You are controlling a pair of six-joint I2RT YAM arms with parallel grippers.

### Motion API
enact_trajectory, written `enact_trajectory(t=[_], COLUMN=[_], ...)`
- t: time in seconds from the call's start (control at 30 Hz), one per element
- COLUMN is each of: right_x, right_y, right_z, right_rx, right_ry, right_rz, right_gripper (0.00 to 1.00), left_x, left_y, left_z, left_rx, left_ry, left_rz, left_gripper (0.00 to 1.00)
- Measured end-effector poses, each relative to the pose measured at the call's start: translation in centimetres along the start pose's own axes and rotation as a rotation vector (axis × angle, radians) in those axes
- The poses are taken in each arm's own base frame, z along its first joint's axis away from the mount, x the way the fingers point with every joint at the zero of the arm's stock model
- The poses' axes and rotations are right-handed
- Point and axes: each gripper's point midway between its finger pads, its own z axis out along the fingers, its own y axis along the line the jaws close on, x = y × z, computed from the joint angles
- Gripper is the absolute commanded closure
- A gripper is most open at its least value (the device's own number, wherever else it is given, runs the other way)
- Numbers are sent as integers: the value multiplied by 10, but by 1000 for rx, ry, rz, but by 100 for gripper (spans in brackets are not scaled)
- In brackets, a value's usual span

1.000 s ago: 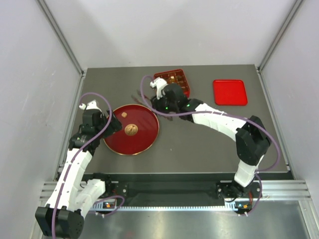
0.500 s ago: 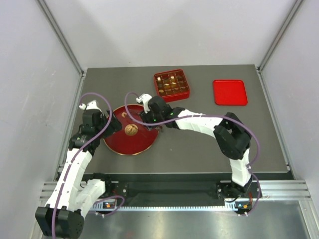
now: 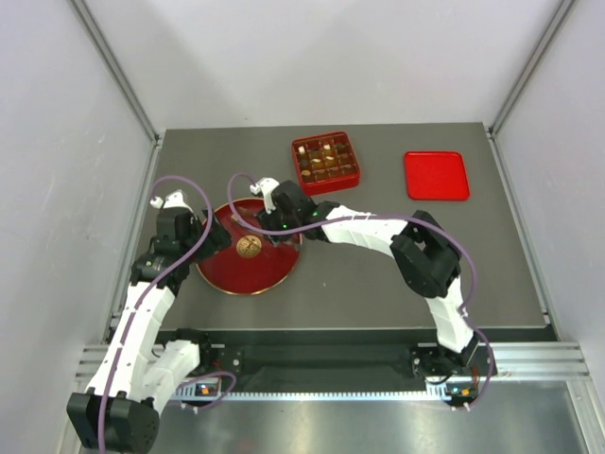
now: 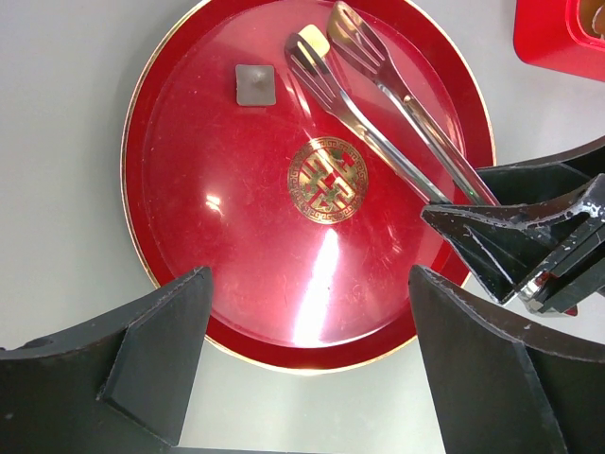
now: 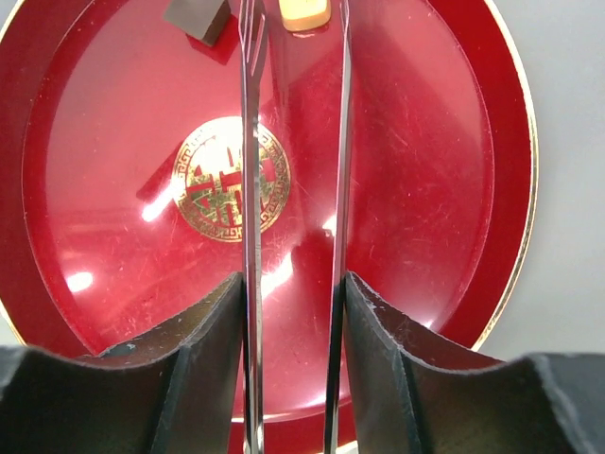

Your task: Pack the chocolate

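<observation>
Right wrist view looks straight down on a round red plate [image 5: 492, 189] with a gold emblem [image 5: 230, 180] at its centre. The right pincer [image 5: 293, 284] is clamped on a pair of metal tongs [image 5: 250, 189], 1 finger pressing each arm from outside, and the 2 arms run forward over the plate with a gap between them. A cream piece [image 5: 304, 11] of chocolate lies on the plate between the tong tips, nearer the right-hand tip; whether a tip touches it cannot be told. A dark piece [image 5: 197, 16] sits just beside it, outside the other tip.

Left wrist view shows the left pincer [image 4: 307, 284] spread wide above the near rim of the plate, with nothing between its fingers. The same dark piece shows there as a small square block lying flat, close to the tong ends.

Top external view has the plate at the left of the grey bench [image 3: 378, 274], the right arm stretched across to it. Behind it, close by, stands the square red box [image 3: 327, 181], its compartments filled with more chocolates [image 3: 325, 157]. A flat red lid [image 3: 436, 175] lies to the right of the box.
</observation>
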Motion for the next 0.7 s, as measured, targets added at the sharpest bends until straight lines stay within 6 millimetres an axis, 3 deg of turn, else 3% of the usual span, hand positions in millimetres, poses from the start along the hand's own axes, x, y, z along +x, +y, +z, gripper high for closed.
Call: enact_trajectory(t=[0.53, 0.7], right_x=[1, 2], right_y=[4, 6], right_z=[0, -18], right_rx=[-17, -28], right_ry=[5, 1], right_rz=[12, 23], right_gripper=[65, 66], left_x=[0, 0], left_y=[0, 0], left_z=[0, 0], left_rx=[0, 0], left_ry=[0, 0], left_rz=[0, 0], left_gripper=[11, 11])
